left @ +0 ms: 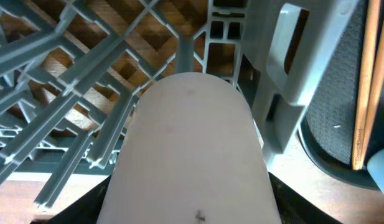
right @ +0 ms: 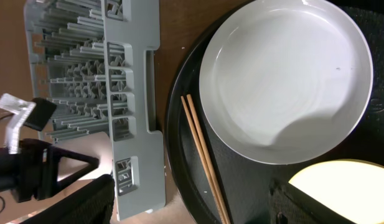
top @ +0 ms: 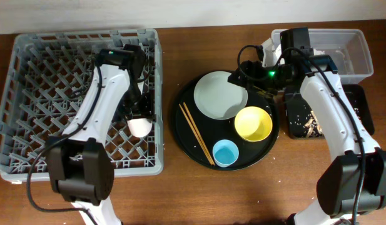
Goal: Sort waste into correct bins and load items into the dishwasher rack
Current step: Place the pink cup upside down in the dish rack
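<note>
the left gripper (top: 137, 116) seems clamped on the small pale cup (top: 140, 128) at the right edge of the rack (top: 30, 94); the right gripper (top: 238, 77) hangs spread open over the plate (top: 219, 97), upper centre.

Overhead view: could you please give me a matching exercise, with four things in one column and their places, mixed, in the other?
Things:
1 plate
2 blue cup
3 chopsticks
4 pale cup

Places:
A over the grey rack, by its right wall
B round black tray, left side
C round black tray, near edge
D round black tray, far part

Pairs: 1-D, 2-C, 3-B, 4-A
</note>
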`<state>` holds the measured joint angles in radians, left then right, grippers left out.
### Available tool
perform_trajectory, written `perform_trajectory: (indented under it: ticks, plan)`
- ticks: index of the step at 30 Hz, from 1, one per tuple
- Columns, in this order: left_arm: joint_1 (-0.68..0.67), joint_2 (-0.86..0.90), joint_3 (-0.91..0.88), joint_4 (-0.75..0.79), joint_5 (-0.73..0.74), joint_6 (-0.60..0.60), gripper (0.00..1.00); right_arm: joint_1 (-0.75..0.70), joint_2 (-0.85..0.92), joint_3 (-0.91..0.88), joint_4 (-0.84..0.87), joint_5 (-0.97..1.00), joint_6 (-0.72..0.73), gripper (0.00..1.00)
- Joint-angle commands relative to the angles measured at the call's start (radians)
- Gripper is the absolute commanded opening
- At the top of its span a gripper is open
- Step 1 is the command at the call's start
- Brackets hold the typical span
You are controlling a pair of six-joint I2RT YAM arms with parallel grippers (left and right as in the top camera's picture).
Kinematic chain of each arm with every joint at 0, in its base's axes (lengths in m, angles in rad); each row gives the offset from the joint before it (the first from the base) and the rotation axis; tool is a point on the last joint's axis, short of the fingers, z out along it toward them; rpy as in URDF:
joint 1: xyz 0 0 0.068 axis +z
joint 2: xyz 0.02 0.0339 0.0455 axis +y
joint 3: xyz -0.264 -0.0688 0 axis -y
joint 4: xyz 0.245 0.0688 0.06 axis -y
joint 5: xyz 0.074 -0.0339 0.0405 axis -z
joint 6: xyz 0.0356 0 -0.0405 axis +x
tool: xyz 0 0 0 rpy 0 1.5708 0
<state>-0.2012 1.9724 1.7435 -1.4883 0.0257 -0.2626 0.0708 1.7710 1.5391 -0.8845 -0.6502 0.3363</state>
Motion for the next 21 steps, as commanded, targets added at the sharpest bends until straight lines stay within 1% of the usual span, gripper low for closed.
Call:
perform_trajectory:
  ticks: [1,3,4,9,12,14,15,16,17,19,20,21]
  plan:
    - [-0.003,-0.14,0.04,-0.027,-0.004,-0.013,0.51,0.0,0.002,-0.001,-0.005,0.016,-0.011,0.79]
    - [-0.004,-0.146,0.032,-0.037,-0.007,-0.014,0.51,0.001,0.002,-0.001,-0.004,0.016,-0.011,0.79]
    - [-0.004,-0.146,-0.001,-0.03,-0.006,-0.015,0.51,0.001,0.002,-0.001,-0.005,0.016,-0.011,0.79]
    - [-0.003,-0.146,-0.211,0.13,-0.005,-0.037,0.51,0.001,0.002,-0.001,-0.018,0.024,-0.011,0.8]
    - [-0.003,-0.146,-0.259,0.187,-0.004,-0.036,0.52,0.001,0.002,-0.001,-0.026,0.035,-0.011,0.8]
    - [-0.003,-0.146,-0.27,0.203,-0.004,-0.036,0.7,0.001,0.002,-0.001,-0.033,0.035,-0.011,0.8]
    - [-0.003,-0.146,-0.27,0.207,-0.005,-0.036,0.86,0.001,0.002,-0.001,-0.036,0.035,-0.012,0.8]
    - [-0.003,-0.146,-0.27,0.221,-0.007,-0.036,0.92,0.001,0.002,-0.001,-0.044,0.036,-0.031,0.8]
    - [-0.003,-0.146,-0.264,0.248,-0.006,-0.036,0.94,0.001,0.002,-0.001,-0.06,0.044,-0.045,0.8]
    - [-0.003,-0.146,-0.236,0.267,-0.006,-0.036,0.94,0.001,0.002,-0.001,-0.107,0.069,-0.072,0.8]
    - [-0.003,-0.147,-0.187,0.265,-0.006,-0.034,0.94,0.001,-0.002,-0.001,-0.14,0.077,-0.079,0.78]
    - [-0.003,-0.15,-0.141,0.26,-0.006,-0.027,0.94,0.001,-0.026,0.0,-0.201,0.083,-0.101,0.73]
